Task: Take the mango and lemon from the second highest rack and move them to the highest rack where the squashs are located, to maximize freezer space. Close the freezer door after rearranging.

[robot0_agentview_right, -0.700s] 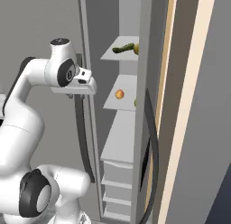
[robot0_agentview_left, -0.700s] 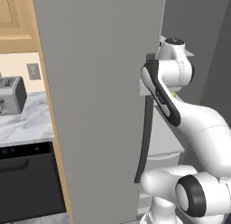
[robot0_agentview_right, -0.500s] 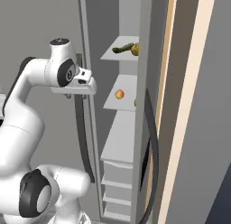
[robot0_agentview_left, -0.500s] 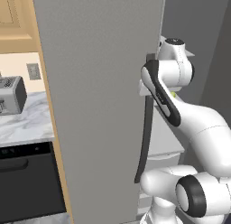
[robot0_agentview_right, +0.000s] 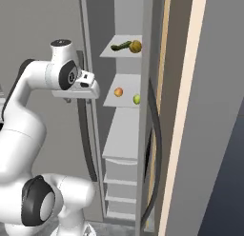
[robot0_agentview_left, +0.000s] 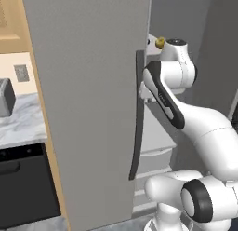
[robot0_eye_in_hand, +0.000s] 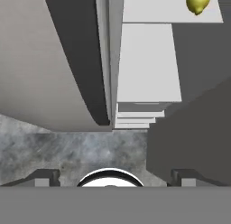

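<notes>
Mango (robot0_agentview_right: pixel 118 92) and lemon (robot0_agentview_right: pixel 137 99) sit on the second highest rack (robot0_agentview_right: pixel 125 102), beyond and right of my tool (robot0_agentview_right: pixel 90 91), which I see wide open, holding nothing.

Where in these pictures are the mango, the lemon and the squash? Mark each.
mango (robot0_agentview_right: pixel 118 92): right base view, middle of the orange fruit.
lemon (robot0_agentview_right: pixel 137 99): right base view, centre of its skin.
squash (robot0_agentview_right: pixel 136 46): right base view, its rounded front.
</notes>
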Tool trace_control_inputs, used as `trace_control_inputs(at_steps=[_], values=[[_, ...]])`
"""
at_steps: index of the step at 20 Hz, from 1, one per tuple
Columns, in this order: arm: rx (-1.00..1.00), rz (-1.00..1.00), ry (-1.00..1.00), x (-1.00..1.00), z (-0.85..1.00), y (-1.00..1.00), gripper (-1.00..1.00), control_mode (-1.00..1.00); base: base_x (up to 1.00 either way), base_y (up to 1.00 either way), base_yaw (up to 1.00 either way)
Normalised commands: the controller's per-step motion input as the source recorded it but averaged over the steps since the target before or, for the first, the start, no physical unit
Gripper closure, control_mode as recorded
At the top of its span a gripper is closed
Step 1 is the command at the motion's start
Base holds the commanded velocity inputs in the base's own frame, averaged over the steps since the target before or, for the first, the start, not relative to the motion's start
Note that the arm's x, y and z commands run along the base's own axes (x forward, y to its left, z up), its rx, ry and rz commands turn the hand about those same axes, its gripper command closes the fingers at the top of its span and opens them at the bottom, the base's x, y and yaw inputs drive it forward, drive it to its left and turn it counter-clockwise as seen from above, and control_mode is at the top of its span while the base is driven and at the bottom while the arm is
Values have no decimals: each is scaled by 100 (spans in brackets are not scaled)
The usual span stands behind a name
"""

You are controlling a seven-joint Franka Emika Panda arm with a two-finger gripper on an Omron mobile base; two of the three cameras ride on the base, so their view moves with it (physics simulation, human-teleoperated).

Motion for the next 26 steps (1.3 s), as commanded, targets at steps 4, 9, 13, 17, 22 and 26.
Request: trace_control_inputs(at_steps=[4,9,13,17,22,26], values=[[0,0,0,0,0,0,-100,100,-52,0,-35],[0,0,0,0,0,0,-100,100,2,0,-33],[0,0,0,0,0,0,-100,100,31,0,-14],[0,0,0,0,0,0,-100,100,38,0,-1],[0,0,0,0,0,0,-100,100,51,2,0],[0,0,0,0,0,0,-100,100,54,0,0]])
